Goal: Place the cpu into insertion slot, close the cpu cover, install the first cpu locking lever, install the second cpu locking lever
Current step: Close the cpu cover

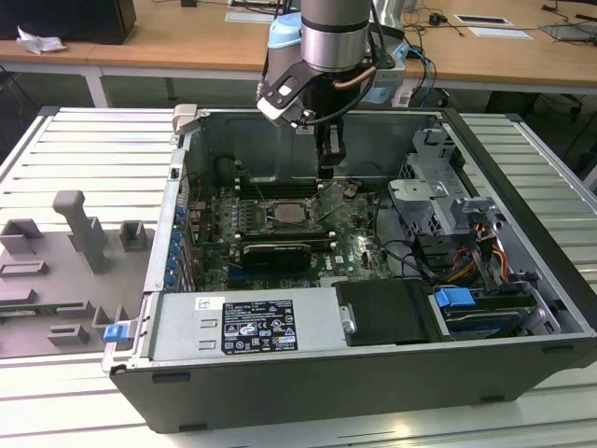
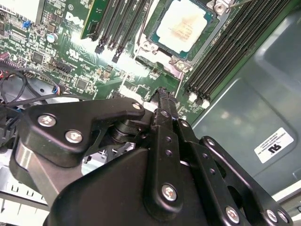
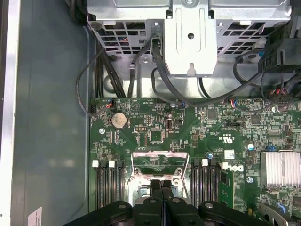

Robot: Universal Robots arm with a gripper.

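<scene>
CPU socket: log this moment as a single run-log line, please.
chip seated in socket | cover looks raised beside chip | gripper shut, tips beside socket

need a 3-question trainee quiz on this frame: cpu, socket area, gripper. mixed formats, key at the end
1. True or false: the cpu lies in the insertion slot.
2. The long black memory slots stand: A) on both sides of the insertion slot; B) on one side of it only; C) nowhere near it.
3. In the first wrist view, are the fingers of the gripper apart or together?
Key: 1 true; 2 A; 3 together.
</scene>
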